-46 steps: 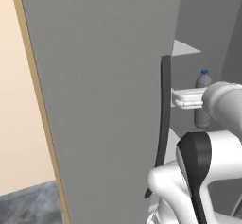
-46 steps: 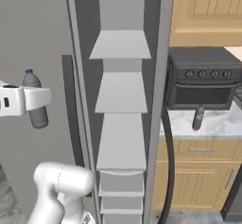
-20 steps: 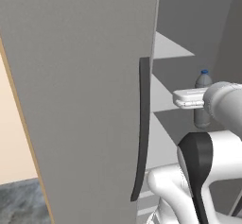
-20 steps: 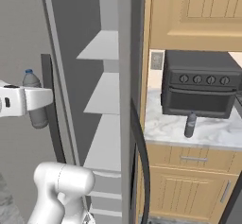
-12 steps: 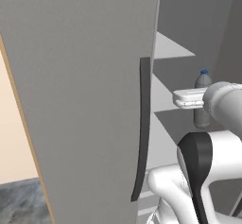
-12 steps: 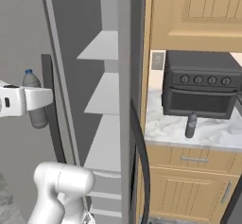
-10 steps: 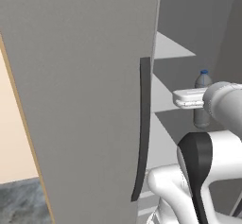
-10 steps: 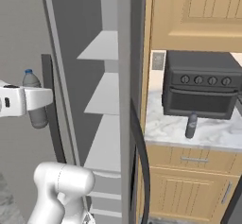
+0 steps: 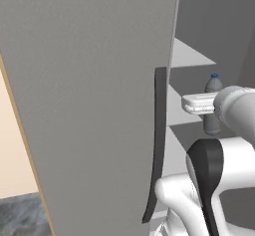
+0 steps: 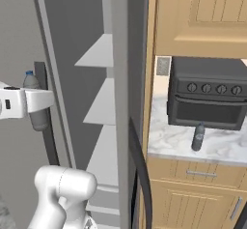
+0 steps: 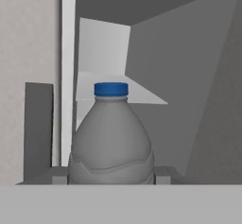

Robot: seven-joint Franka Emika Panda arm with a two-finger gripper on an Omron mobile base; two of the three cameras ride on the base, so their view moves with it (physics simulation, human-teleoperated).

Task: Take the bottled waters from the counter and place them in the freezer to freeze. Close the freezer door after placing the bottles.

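1. The claw (image 11: 111, 179) is clamped on one bottled water (image 11: 111, 138), held upright, cap up, facing the open freezer (image 10: 103, 102) for shelf placement.
2. The freezer door (image 9: 84, 100) stands open beside it.
3. The second bottle (image 10: 198, 137) stands on the surface (image 10: 217, 143) before the toaster oven (image 10: 208, 98).

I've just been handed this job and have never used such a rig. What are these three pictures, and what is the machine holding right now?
A white robot arm on a driving base works in a rendered kitchen. Two pictures come from cameras on the base, left and right of the arm; the third looks along the hand. The gripper is shut on a bottled water with a blue cap, upright, in front of the open freezer and its pale shelves. The freezer door stands open. A second bottle stands on the counter before the toaster oven.
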